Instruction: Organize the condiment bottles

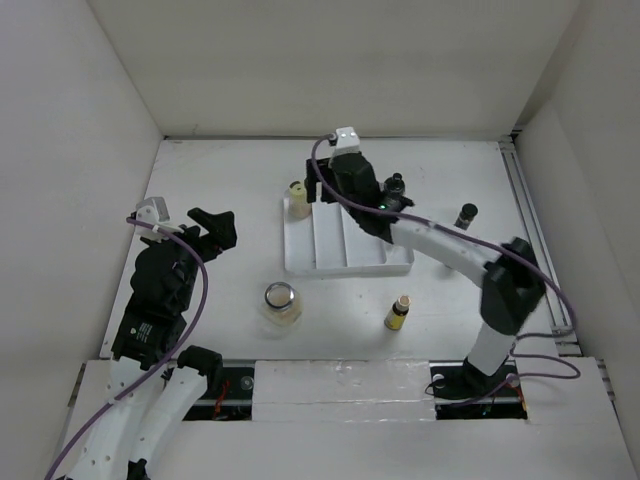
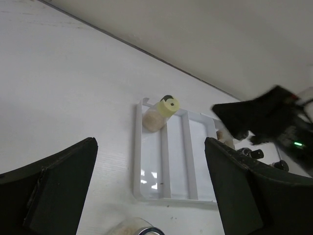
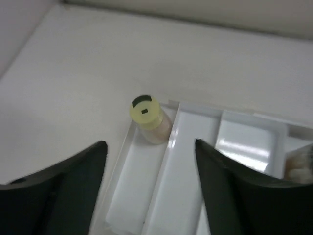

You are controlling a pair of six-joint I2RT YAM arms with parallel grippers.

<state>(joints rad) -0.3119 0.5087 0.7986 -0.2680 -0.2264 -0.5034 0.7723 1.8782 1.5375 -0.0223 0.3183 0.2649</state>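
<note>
nearby, silver-lidded jar [image 1: 281, 297], right arm [image 1: 450, 250] over tray [image 1: 340, 268]

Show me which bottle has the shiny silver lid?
The wide clear jar standing outside the white tray; the others are slimmer, with yellowish or black caps.

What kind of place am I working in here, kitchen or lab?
Most likely a lab test booth: plain white walls box in a white table, the left arm and right arm are bolted at its near edge, and the props are a divided tray and small bottles.
</note>
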